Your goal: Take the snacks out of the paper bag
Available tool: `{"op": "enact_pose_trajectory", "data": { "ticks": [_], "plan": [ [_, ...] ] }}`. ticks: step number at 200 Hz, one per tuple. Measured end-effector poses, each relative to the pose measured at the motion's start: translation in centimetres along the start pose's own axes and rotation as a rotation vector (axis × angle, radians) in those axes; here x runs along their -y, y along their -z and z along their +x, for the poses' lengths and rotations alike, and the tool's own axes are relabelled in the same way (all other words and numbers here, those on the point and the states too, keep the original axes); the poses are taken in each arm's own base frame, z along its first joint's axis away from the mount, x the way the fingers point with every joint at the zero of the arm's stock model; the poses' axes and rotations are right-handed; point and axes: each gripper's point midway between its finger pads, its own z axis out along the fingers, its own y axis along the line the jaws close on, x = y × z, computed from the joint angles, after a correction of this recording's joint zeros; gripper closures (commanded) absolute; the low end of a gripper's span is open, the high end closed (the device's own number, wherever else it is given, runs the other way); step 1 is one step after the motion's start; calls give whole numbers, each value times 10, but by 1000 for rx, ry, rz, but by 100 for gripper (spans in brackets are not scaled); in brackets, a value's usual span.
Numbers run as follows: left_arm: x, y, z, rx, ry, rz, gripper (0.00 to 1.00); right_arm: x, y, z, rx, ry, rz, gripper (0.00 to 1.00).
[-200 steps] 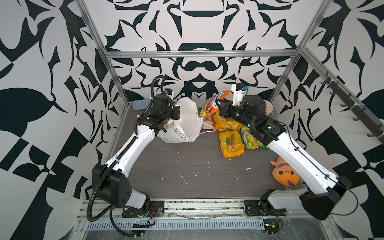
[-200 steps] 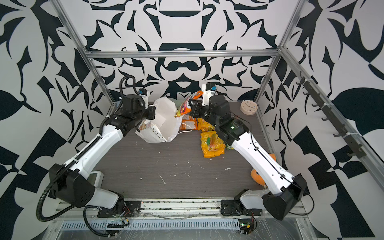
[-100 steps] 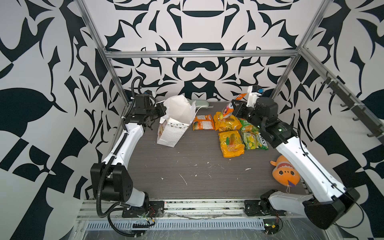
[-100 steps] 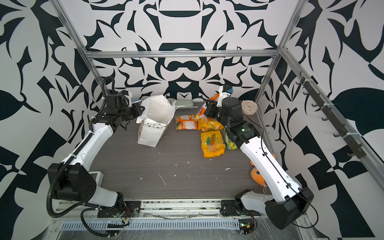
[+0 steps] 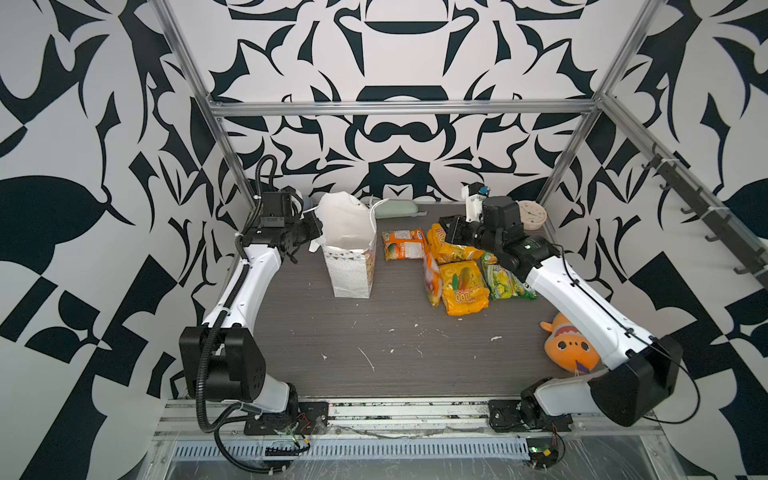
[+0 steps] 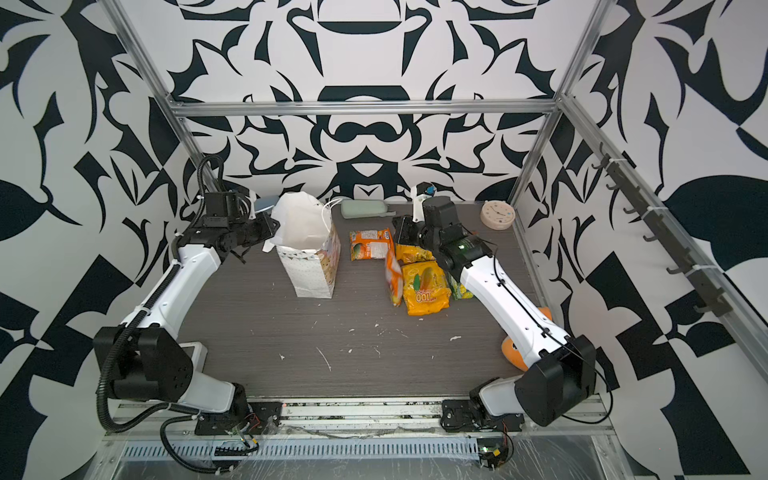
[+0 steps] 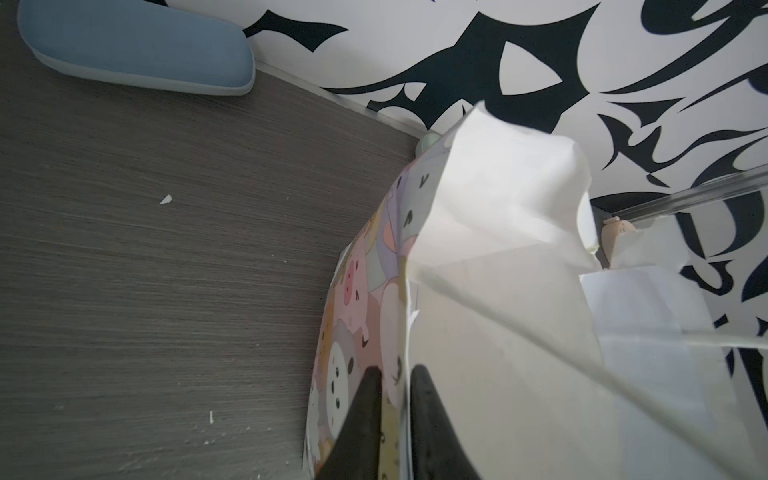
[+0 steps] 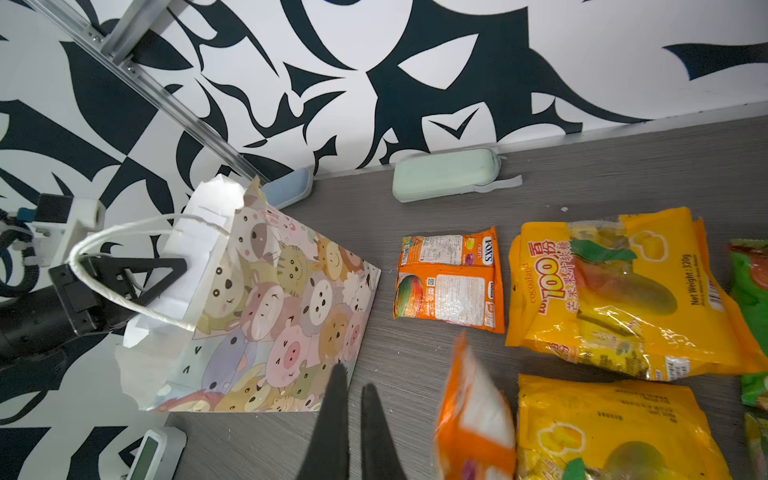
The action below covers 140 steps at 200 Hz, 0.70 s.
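The paper bag point(image 5: 351, 266) stands upright on the table, mouth open. My left gripper point(image 5: 318, 233) is at its far-left rim. In the left wrist view my left gripper point(image 7: 395, 376) straddles the bag's wall point(image 7: 490, 332), with the jaws a little apart. My right gripper point(image 5: 446, 232) hovers shut and empty over the snacks. A small orange packet point(image 5: 431, 276) is blurred and loose in the air beside it. Flat on the table lie another orange packet point(image 5: 405, 245), two yellow packets point(image 5: 463, 286) and green packets point(image 5: 505, 280).
A pale green case point(image 5: 397, 208) and a blue case point(image 7: 137, 45) lie along the back wall. A round cream clock point(image 5: 532, 214) sits in the back right corner. An orange plush toy point(image 5: 567, 345) lies under the right arm, and a small white device point(image 6: 193, 353) sits near the left arm's base.
The bag went from tipped toward the right gripper to upright. The right gripper drew back right with the orange packet, which now falls free. The left jaws have parted slightly.
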Motion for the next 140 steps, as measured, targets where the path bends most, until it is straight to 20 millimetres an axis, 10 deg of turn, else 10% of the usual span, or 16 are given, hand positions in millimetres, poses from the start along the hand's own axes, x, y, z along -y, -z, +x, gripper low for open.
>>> {"op": "enact_pose_trajectory", "data": {
  "ticks": [76,140],
  "plan": [
    [-4,10,1,-11,-37,-43,6,11,-37,29,-116,14,-14,94],
    [18,81,-31,190,-133,-49,6,25,-82,100,-297,120,89,52]
  ]
}}
